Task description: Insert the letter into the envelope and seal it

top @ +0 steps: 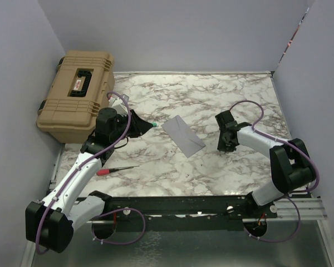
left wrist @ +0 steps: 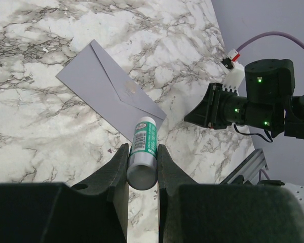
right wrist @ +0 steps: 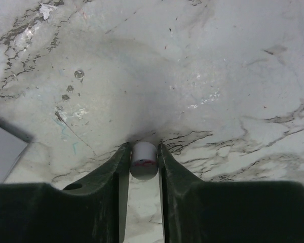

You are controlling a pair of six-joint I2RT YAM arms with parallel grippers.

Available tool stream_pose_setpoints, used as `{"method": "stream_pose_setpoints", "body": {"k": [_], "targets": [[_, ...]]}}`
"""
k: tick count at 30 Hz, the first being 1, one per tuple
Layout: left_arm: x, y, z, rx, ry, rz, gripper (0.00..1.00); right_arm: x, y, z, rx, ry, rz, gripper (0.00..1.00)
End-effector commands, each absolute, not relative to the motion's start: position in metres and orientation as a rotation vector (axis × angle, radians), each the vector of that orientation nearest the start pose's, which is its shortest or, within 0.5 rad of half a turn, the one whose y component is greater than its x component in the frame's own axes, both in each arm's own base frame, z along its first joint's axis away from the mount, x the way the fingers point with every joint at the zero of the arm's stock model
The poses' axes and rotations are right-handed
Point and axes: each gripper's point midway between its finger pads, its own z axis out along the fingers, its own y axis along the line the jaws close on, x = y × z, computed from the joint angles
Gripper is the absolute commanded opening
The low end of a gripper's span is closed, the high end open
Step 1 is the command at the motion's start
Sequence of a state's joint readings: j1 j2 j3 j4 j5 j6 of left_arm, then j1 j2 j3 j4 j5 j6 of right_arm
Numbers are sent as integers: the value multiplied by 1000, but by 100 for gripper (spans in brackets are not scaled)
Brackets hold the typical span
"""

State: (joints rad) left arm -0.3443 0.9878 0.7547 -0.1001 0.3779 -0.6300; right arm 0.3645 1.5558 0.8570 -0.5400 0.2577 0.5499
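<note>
**Desk:** What's in the left gripper?

**Me:** My left gripper (left wrist: 142,150) is closed on a glue stick (left wrist: 143,144) with a green-and-white label. Its nose points at the envelope (left wrist: 111,93) but is still well short of it. I hold the stick lengthwise between the fingers so the tip leads.

**Desk:** And the right?

**Me:** The right gripper (right wrist: 143,152) pinches a small white cylinder (right wrist: 143,161) with a red mark. It may be the stick's cap, but I can't be sure. It sits right of the envelope, apart from it and low over the marble table (top: 211,100). I'd say the gripper is there to pick it up.

**Desk:** The envelope and the letter?

**Me:** The envelope lies flat between my two grippers, flap folded down along its crease. I can't tell whether it is stuck. No peach sheet shows in any view, so I judge the letter is already inside and sealing is the step in hand.

**Desk:** Anything else?

**Me:** A tan case (top: 78,94) sits well left of the envelope. A red-handled screwdriver (top: 116,169) lies to its left, nearer the arm bases.
</note>
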Motion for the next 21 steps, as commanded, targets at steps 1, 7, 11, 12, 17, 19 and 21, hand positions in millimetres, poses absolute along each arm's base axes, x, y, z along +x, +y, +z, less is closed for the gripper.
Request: {"method": "stream_pose_setpoints", "body": {"k": [1, 7, 11, 12, 17, 19, 21], "targets": [[282, -198, 224, -20, 2029, -1027, 0, 272, 80, 17, 317, 2733, -107, 20], [280, -199, 228, -16, 2022, -1046, 0, 277, 90, 35, 311, 2696, -16, 0], [279, -202, 232, -9, 2020, -1069, 0, 286, 116, 65, 265, 2630, 207, 0], [279, -203, 233, -5, 2017, -1078, 0, 288, 126, 74, 253, 2609, 286, 0], [277, -211, 247, 15, 1980, -1148, 0, 296, 174, 128, 176, 2480, 676, 0], [274, -217, 257, 28, 1947, -1215, 0, 296, 196, 158, 136, 2388, 869, 0], [272, -224, 268, 40, 1916, -1287, 0, 293, 215, 190, 84, 2282, 1048, 0]]}}
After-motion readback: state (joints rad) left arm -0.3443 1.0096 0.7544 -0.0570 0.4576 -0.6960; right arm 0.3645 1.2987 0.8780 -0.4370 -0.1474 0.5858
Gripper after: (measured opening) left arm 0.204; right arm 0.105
